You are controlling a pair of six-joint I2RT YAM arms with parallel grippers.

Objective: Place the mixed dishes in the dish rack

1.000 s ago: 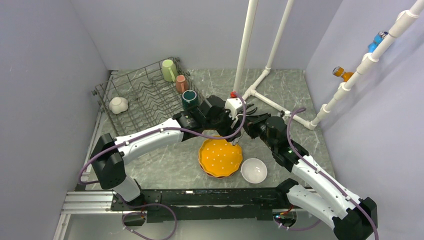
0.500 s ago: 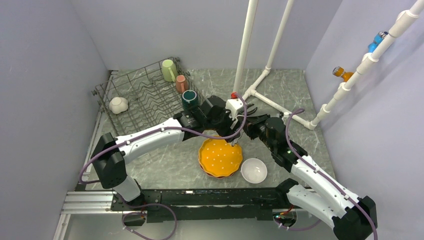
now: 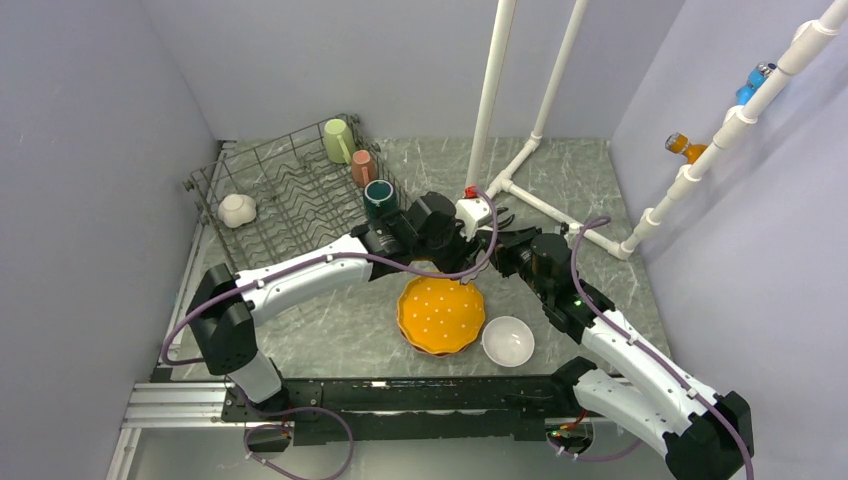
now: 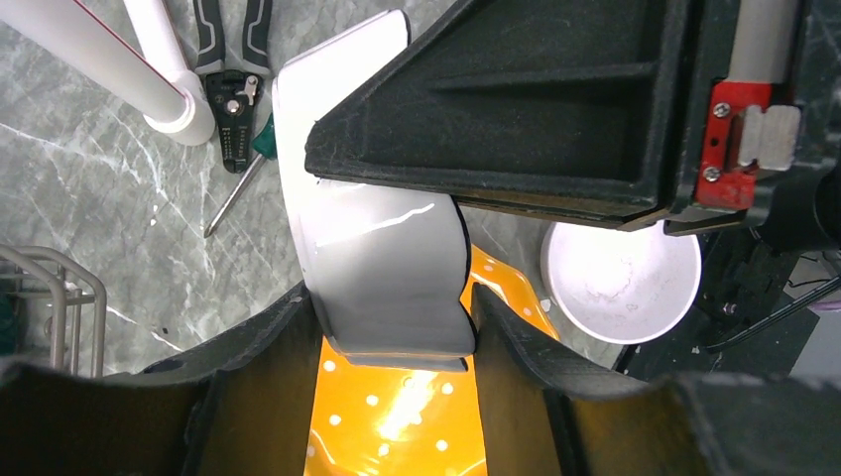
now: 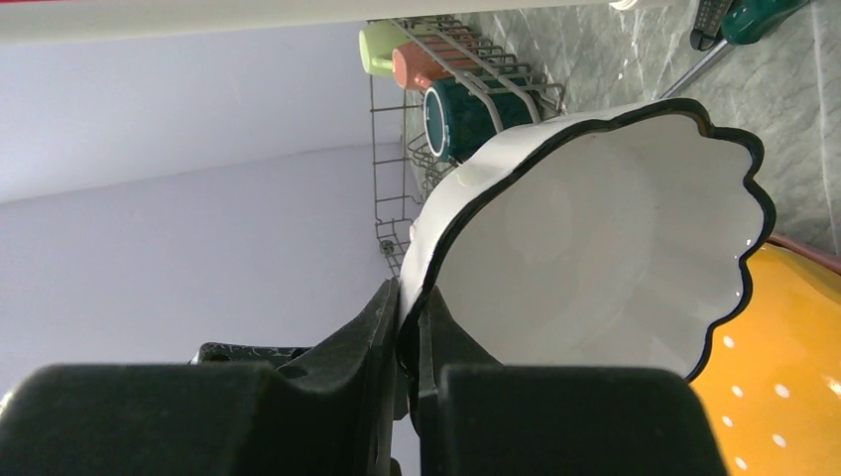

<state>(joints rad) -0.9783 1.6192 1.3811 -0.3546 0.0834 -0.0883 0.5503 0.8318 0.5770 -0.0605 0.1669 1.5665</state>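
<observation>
The scalloped bowl (image 5: 595,248), white w/ a dark rim, is held off the worktop (image 3: 590,200) between the two arms, tipped on its side above the far edge of the orange dotted plates (image 3: 440,315). Its rim is pinched by the R claw (image 5: 409,307): one finger inside the wall, one outside, both pressed tight on it. The L claw (image 4: 392,317) is set around the bowl's outer wall, w/ a finger close against each side. Whether that grip is closed firm can't be told from the wrist view.

The plates are stacked on the worktop near the arm bases, w/ the plain white bowl (image 3: 508,341) just beside them on the R, upright. The dish rack (image 3: 290,200) is placed at the far L. Along its R side a pale green mug (image 3: 337,140), a pink mug (image 3: 363,167) and a dark teal mug (image 3: 379,197) are lined up, the green farthest back, the teal nearest the arms. The black-handled pliers (image 4: 228,69) and a green screwdriver (image 4: 238,188) are seen on the worktop by a white pipe (image 4: 149,59), beyond the held bowl.
</observation>
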